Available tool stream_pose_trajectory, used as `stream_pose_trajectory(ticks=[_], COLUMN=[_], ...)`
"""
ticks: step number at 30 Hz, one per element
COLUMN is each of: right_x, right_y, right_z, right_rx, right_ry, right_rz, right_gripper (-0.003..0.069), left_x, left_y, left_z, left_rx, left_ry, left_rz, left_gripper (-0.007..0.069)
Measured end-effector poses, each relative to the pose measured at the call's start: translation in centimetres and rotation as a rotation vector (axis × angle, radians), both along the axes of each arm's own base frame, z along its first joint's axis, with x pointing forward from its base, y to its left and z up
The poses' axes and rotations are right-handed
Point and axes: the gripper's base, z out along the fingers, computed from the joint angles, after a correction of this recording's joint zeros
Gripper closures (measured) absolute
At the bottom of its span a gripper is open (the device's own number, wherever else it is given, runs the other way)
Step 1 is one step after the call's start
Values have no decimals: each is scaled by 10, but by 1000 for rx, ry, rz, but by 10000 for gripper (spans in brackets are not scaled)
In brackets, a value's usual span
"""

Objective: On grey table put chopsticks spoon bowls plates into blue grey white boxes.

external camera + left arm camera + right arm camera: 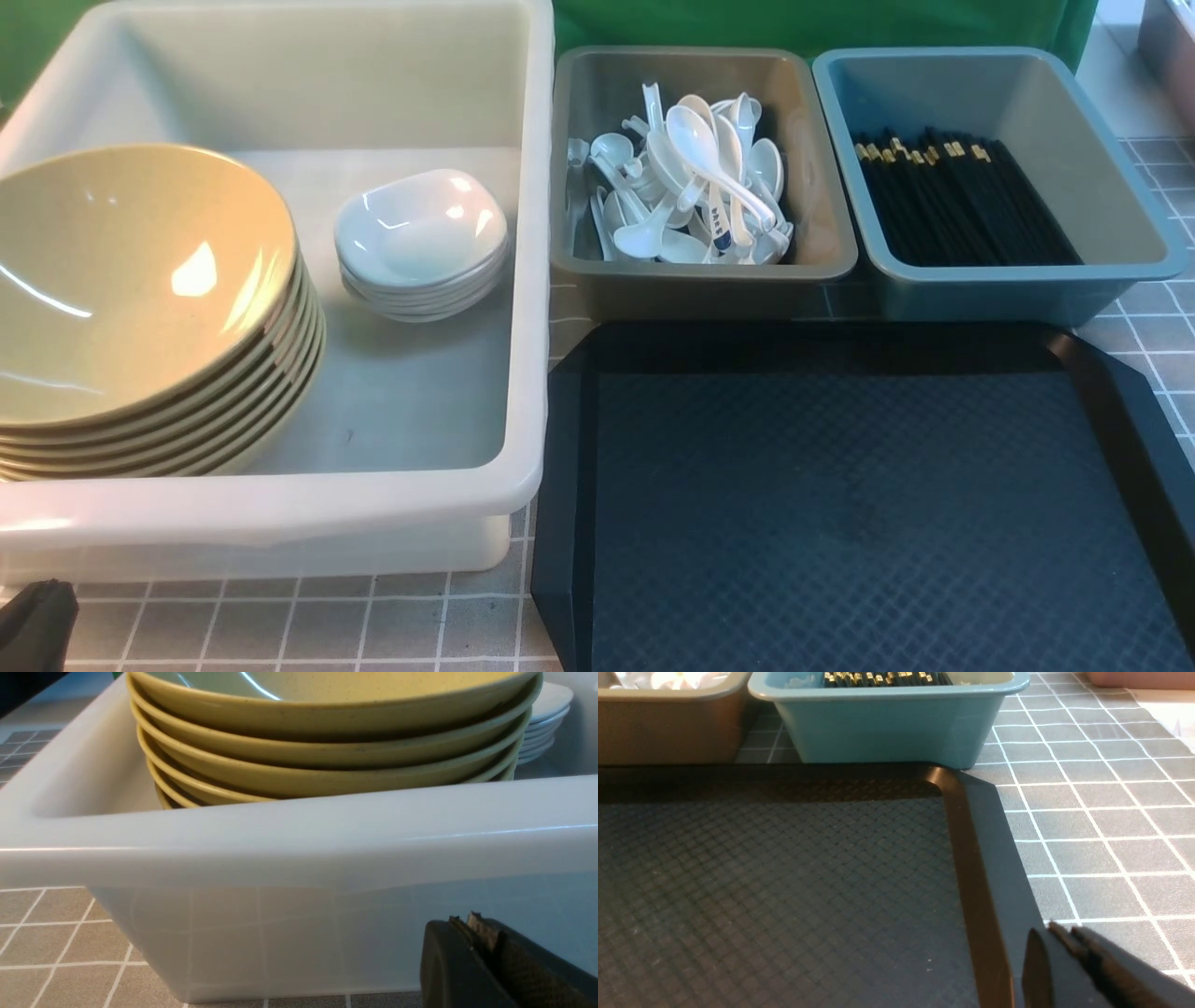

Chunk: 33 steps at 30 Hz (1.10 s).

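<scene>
Here we see, on the left of the grey table [308, 625], the white box [280, 523] with stacked bowls [140, 289] and plates [420, 233] right of them. Then the grey box [700, 271] holds spoons [695, 177], and the blue box [1008, 280] the chopsticks [962, 201] — the black tray [840, 504] lies near. The left gripper [472, 926] has fingers pressed together and the right gripper is slightly open, both empty.
</scene>
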Motion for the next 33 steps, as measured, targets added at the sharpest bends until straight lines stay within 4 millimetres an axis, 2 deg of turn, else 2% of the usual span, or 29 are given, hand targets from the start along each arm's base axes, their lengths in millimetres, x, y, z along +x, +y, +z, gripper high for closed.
stream_pose_trajectory(ticks=[33], right_x=[0], right_y=[0], right_z=[0], right_rx=[0], right_ry=[0], right_rz=[0], right_gripper=[589], left_x=[0], left_y=[0], left_z=[0], left_rx=[3], left_ry=[0], left_rz=[-1], left_gripper=[635])
